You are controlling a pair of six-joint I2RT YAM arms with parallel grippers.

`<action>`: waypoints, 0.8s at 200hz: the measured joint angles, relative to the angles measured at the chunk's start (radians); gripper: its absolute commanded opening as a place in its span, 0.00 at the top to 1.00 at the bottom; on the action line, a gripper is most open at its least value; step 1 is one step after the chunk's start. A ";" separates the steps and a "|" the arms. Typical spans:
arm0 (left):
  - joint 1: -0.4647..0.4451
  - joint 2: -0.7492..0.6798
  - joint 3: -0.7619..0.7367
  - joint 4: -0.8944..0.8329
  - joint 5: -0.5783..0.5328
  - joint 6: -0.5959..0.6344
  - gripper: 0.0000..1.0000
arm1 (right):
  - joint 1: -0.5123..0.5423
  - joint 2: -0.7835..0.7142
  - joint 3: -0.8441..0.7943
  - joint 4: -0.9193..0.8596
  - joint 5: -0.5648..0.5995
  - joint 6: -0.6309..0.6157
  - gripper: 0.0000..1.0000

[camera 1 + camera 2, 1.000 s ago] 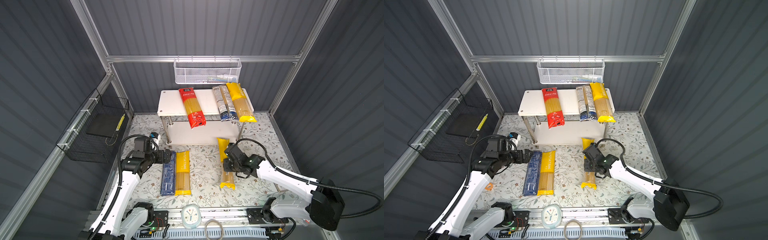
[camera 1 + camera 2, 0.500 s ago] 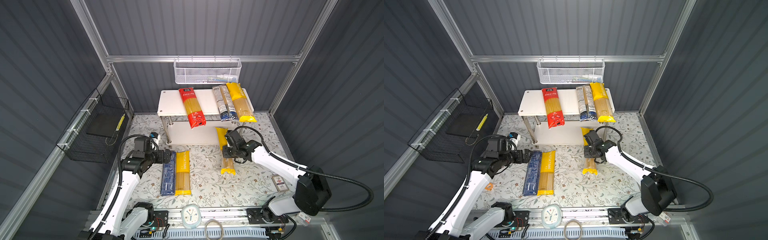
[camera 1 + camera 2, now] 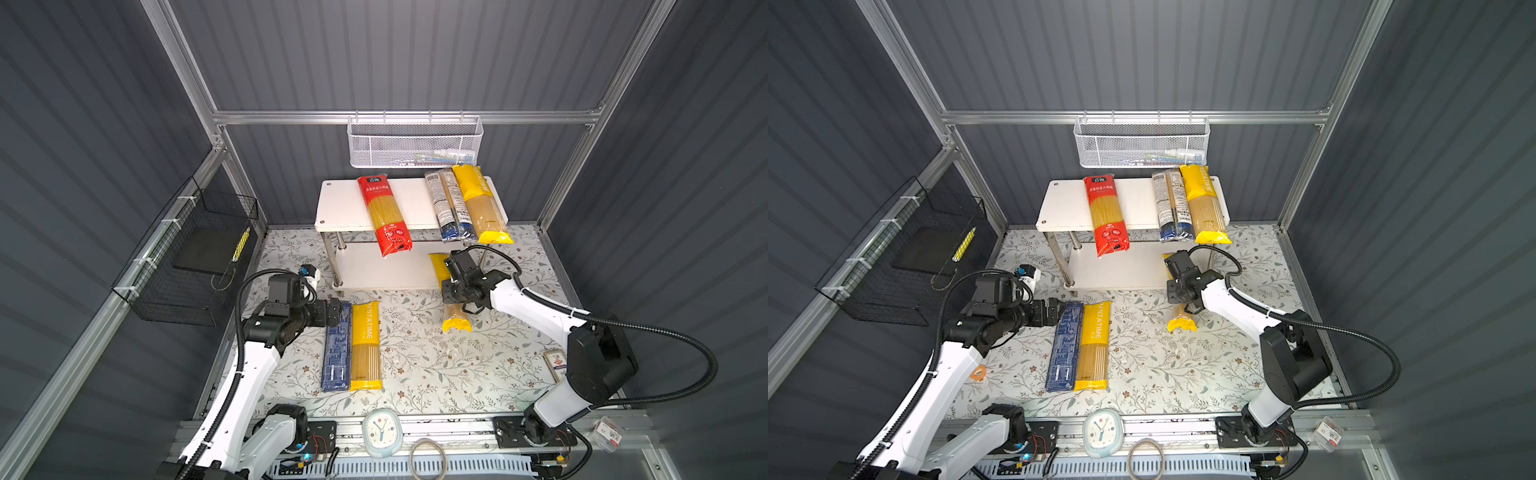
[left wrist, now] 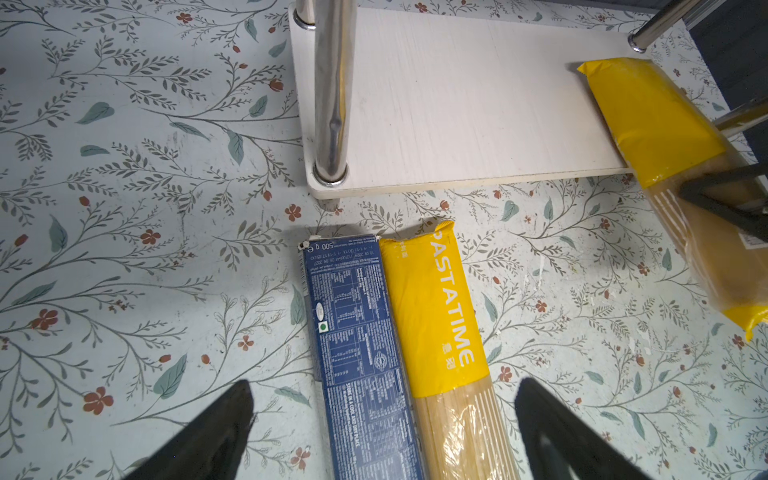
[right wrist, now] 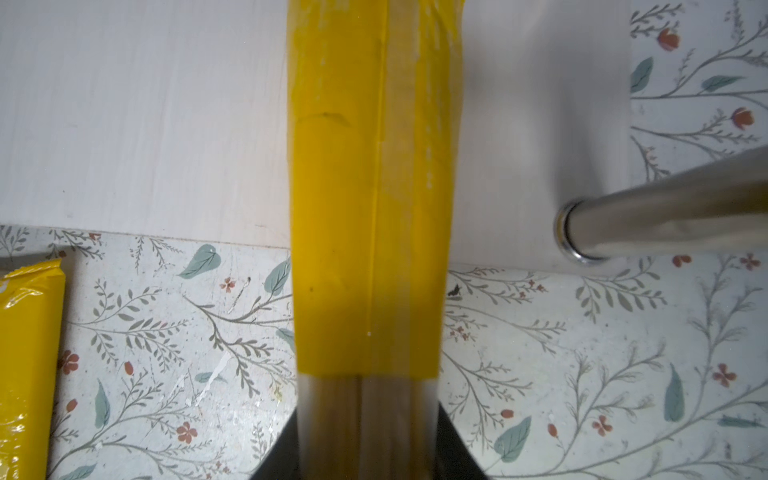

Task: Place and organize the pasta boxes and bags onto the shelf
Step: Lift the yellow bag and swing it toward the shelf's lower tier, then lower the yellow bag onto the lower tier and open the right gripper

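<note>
Since a second earlier you had swung the right gripper (image 3: 457, 302) forward, clamped on the long yellow plastic spaghetti bag (image 3: 456, 322), whose long axis ran straight ahead, its far end already over the lower board of the white two-tier shelf (image 3: 386, 270).

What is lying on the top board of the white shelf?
Three bags: a red bag, a clear bag and a yellow bag, their near ends overhanging. The shelf surface beneath them is bare white wood.
</note>
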 measured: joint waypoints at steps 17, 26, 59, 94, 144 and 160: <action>0.000 0.000 0.000 0.000 0.000 0.000 0.01 | -0.005 0.002 0.002 0.025 0.016 -0.010 0.66; 0.000 -0.001 0.000 0.000 0.000 0.000 0.01 | -0.008 0.005 0.008 0.032 0.023 -0.016 0.66; 0.000 -0.004 0.000 0.000 0.000 0.000 0.01 | -0.023 0.042 0.042 0.068 0.041 -0.040 0.65; 0.000 -0.008 0.000 0.000 -0.001 0.000 0.01 | -0.033 0.089 0.056 0.128 0.061 -0.054 0.64; -0.005 -0.013 0.000 0.000 -0.004 0.000 0.01 | -0.046 0.141 0.097 0.213 0.076 -0.056 0.44; -0.005 -0.013 0.000 0.000 -0.005 0.000 0.01 | -0.046 0.136 0.094 0.219 0.064 -0.055 0.36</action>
